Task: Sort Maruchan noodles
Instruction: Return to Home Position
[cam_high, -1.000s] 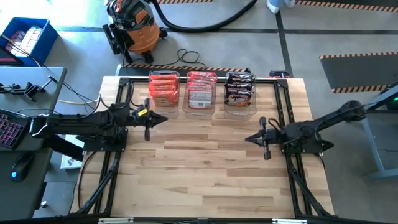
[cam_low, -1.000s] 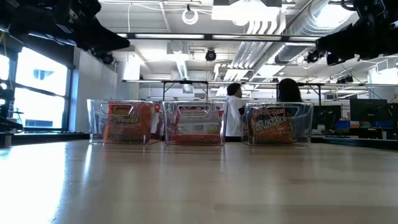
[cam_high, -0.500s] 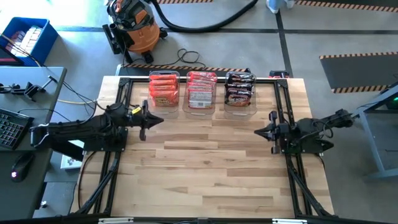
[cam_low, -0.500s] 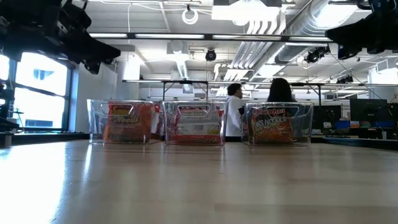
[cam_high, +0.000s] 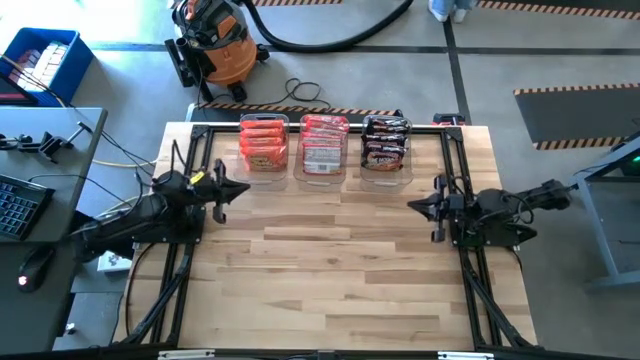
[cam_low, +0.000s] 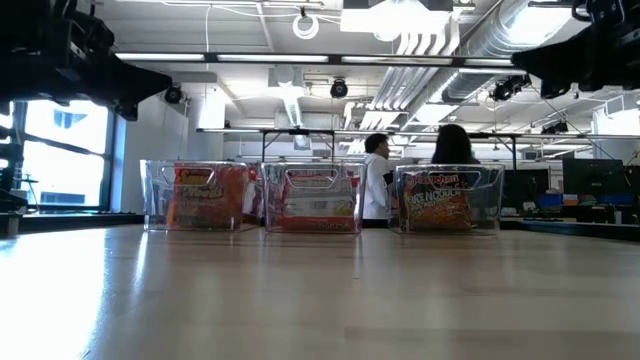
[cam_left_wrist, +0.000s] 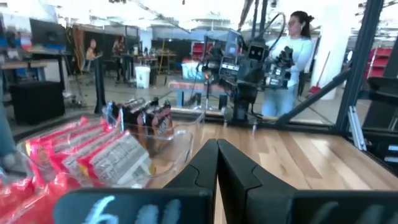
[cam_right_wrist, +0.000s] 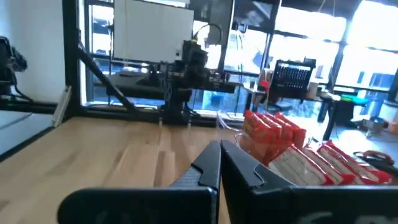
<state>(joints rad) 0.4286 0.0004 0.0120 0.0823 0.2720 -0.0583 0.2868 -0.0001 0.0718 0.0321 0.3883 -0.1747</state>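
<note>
Left hand (cam_high: 221, 191) and right hand (cam_high: 433, 207), both closed and empty, hang well apart from the Maruchan noodles (cam_high: 323, 147) in clear bins (cam_high: 322, 180).

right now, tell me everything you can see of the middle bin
The middle bin is a clear plastic box, open on top, with what looks like a handle cutout in its near wall. It stands upright at the table's far edge between the left bin and the right bin, a gap to the right one. Several red-and-white packs stand on edge inside. The left gripper and right gripper are both away from it.
</note>
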